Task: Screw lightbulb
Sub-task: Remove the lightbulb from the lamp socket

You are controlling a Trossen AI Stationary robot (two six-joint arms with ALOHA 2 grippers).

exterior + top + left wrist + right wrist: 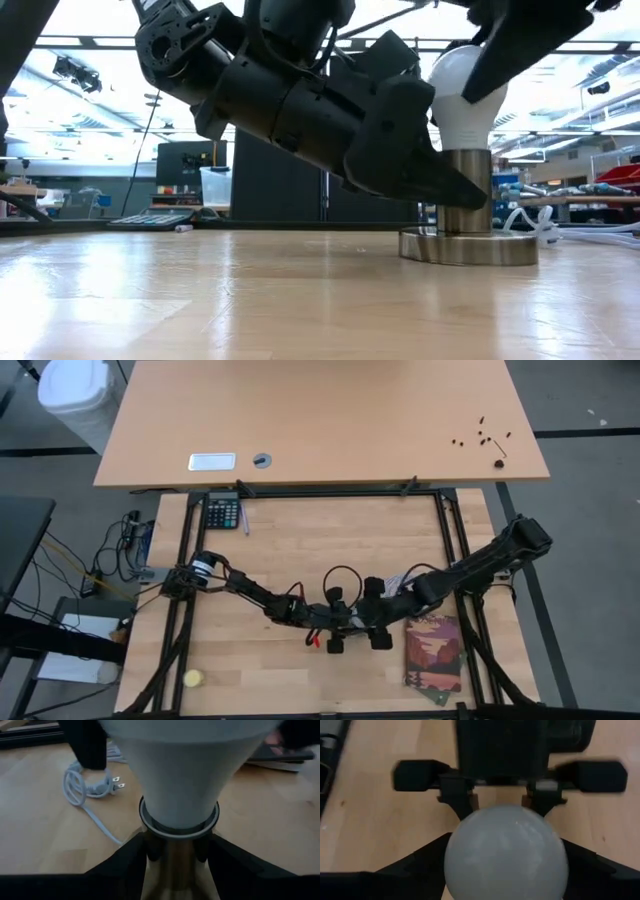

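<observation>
I have the lightbulb (462, 100) upright in its socket (466, 205) mid-bench. My left gripper (177, 862) pinches the socket stem to steady it; my right gripper (506, 865) hangs above, fingers spread around the globe, probably re-gripping between turns.

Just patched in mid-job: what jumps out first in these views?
The white lightbulb stands upright in its metal socket near the table's front middle. The left hand clamps the socket's neck below the bulb, while the right hand straddles the bulb's globe from above, fingers spread.
</observation>
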